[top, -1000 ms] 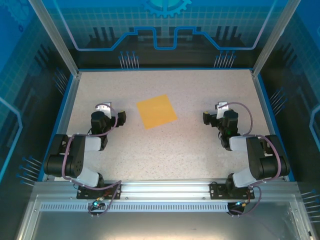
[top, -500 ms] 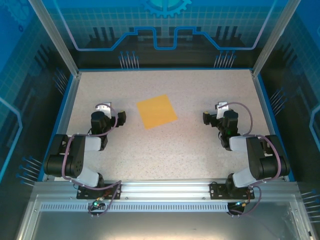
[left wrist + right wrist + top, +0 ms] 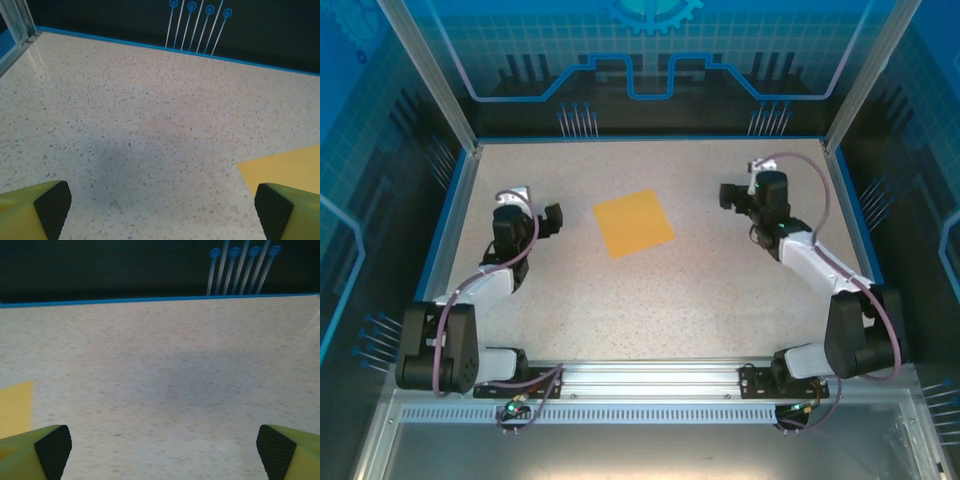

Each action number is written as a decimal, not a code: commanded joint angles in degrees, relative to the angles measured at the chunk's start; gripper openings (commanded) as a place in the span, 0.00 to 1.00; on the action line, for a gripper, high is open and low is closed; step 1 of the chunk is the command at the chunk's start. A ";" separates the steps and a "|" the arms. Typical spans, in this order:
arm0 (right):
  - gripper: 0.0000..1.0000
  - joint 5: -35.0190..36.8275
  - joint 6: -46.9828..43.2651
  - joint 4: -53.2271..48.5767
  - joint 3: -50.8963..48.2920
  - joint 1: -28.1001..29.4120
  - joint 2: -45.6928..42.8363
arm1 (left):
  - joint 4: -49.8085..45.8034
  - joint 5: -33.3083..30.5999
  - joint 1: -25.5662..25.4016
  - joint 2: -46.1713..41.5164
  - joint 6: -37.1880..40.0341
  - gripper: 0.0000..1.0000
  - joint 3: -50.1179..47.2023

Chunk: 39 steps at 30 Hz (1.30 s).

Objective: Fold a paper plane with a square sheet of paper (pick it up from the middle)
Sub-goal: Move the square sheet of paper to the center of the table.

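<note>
Paper [image 3: 633, 223], a thin orange-yellow square sheet, lay flat and seemingly uncreased mid-way across the speckled white surface [image 3: 670, 300], between the left end effector [image 3: 162, 209] and right end effector [image 3: 163, 449], both spread wide and empty.

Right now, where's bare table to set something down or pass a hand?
Free: the far strip between the square sheet of paper and the back edge of the table; the near patch between sheet and the arm bases. Crowded: beside the sheet, where left and right jaws stand open on either side.
</note>
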 commanded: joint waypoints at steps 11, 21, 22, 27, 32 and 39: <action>0.99 8.59 12.32 -38.08 47.27 24.00 41.13 | -32.30 11.25 -0.47 0.51 -18.60 0.99 17.17; 0.99 7.19 14.91 -49.38 64.48 24.82 57.69 | -33.26 14.16 -0.47 0.91 -18.94 0.99 17.05; 0.99 7.44 14.87 -50.00 64.84 24.77 58.32 | -33.31 14.13 -0.47 0.95 -18.92 0.99 17.02; 0.99 9.16 15.33 -53.18 64.03 24.26 58.96 | -34.08 14.06 -0.47 1.52 -18.29 0.98 17.45; 0.99 9.51 14.20 -51.60 55.07 23.13 53.75 | -34.46 13.97 -0.47 1.92 -18.16 0.98 17.70; 0.99 5.46 12.86 -46.43 34.70 20.68 39.66 | -34.92 14.14 -0.47 2.66 -18.57 0.98 18.09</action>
